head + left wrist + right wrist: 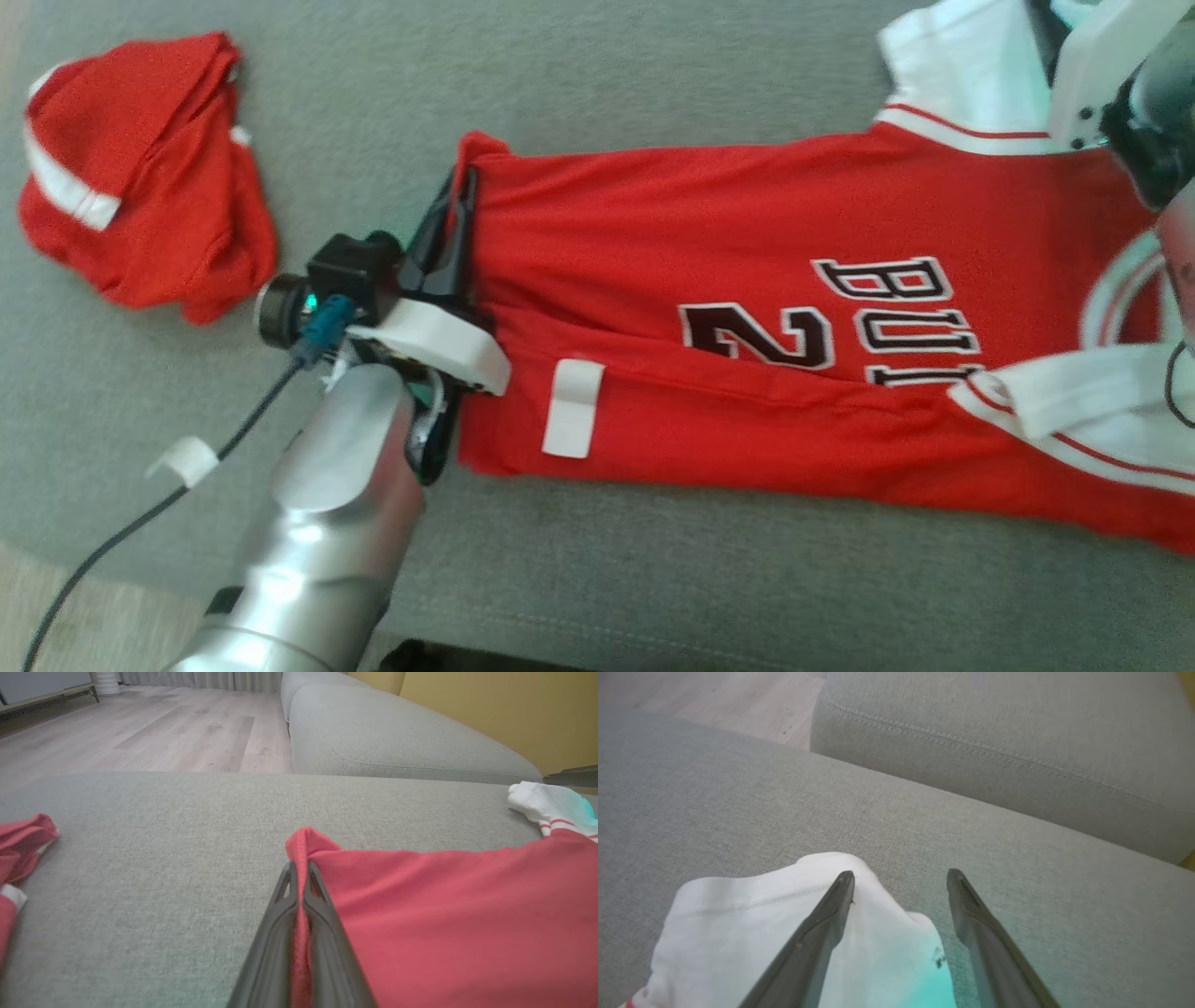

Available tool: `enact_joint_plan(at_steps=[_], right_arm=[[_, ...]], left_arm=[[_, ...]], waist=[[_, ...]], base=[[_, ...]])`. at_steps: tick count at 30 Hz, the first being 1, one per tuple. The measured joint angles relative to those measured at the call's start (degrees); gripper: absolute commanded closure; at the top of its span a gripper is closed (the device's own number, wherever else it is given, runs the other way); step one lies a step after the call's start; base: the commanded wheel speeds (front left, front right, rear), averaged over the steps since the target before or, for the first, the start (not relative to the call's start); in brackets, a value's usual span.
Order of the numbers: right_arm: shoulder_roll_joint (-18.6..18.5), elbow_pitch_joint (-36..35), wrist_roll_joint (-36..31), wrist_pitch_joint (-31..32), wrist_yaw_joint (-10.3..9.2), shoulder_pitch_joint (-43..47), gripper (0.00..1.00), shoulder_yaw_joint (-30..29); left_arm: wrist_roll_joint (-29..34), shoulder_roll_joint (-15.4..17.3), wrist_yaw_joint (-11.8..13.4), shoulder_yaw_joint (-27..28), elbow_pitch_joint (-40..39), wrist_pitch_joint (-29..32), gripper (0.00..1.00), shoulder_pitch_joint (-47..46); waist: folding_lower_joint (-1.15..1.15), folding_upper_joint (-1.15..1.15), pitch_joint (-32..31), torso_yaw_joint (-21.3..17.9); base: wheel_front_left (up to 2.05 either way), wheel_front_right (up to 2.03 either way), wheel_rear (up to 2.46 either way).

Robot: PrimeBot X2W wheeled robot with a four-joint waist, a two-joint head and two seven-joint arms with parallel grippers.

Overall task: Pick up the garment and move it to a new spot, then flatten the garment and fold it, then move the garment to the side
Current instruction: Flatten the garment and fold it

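Red jersey (747, 308) lies flat on the grey cushion (653, 75), long axis across the head view: hem end to the robot's left, collar and sleeves to its right. At the far hem corner the left gripper (299, 870) is clamped on a pinch of red cloth standing up between its fingers; the right gripper (901, 872) is spread wide and holds nothing, one finger over the white sleeve (752, 914), the other over bare cushion. Judgement: right arm is nearer the sleeve end and needs a matching grip there.

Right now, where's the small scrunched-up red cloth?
In the head view the scrunched red cloth lies at the upper left on the grey cushion, apart from the red jersey, left of the left gripper.
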Motion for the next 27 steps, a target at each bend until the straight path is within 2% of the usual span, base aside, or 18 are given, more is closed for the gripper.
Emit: enact_joint_plan(at_steps=[6, 12, 13, 14, 15, 19, 24, 25, 27], right_arm=[[0.05, 3.07, 2.45, 2.50, 0.00, -1.44, 0.00, 3.05], [-0.51, 4.50, 3.52, 3.21, 0.00, -2.43, 0.00, 5.49], [-0.52, 4.77, 3.53, 3.21, 0.00, -2.46, 0.33, 5.58], [-0.51, 5.11, 3.64, 3.21, 0.00, -2.54, 0.74, 5.65], [-0.51, 5.60, 3.94, 3.21, 0.00, -2.70, 1.00, 5.65], [-0.67, 7.33, 4.08, -0.46, 0.00, -3.50, 1.00, 4.77], [-0.57, 9.25, 0.38, -13.40, 0.00, -3.60, 1.00, 0.63], [-0.57, 9.25, 0.38, -13.40, 0.00, -3.60, 1.00, 0.63], [-0.29, 9.92, -0.80, -18.75, 0.00, -3.81, 1.00, -1.49]], left_arm=[[-4.02, 0.00, 2.48, -5.20, -1.15, 0.00, 1.00, -0.59], [-5.00, 0.00, 3.37, -6.48, -1.10, 0.00, 1.00, -0.60], [-5.00, 0.01, 3.38, -6.70, -1.08, 0.00, 1.00, -0.60], [-5.06, 0.01, 3.38, -6.83, -1.09, 0.00, 1.00, -0.60], [-5.26, 0.01, 3.38, -6.94, -1.08, 0.00, 1.00, -0.60], [-5.56, 0.01, 3.46, -6.87, -1.16, 0.00, 1.00, -0.60], [-4.60, 0.00, 3.82, -4.49, -2.90, 0.00, 1.00, -0.95], [-4.60, 0.00, 3.82, -4.49, -2.90, 0.00, 1.00, -0.95], [-3.43, 0.00, 3.78, -2.90, -3.64, 0.00, 1.00, -1.66]], waist=[[0.00, 0.00, 1.87, 2.69], [-0.01, 0.00, 1.65, 2.75], [-0.01, 0.00, 1.62, 2.75], [-0.02, 0.00, 1.63, 2.76], [-0.02, 0.00, 1.63, 2.78], [-0.01, 0.00, 1.78, 2.73], [-0.01, 0.00, 1.55, 1.52], [-0.01, 0.00, 1.55, 1.52], [-0.01, 0.00, 1.20, 0.65]], base=[[0.00, 0.00, 0.00], [0.00, 0.00, 0.00], [0.00, 0.00, 0.00], [0.00, 0.00, 0.00], [0.00, 0.00, 0.00], [0.00, 0.00, 0.00], [0.00, 0.00, 0.00], [0.00, 0.00, 0.00], [0.00, 0.00, 0.00]])
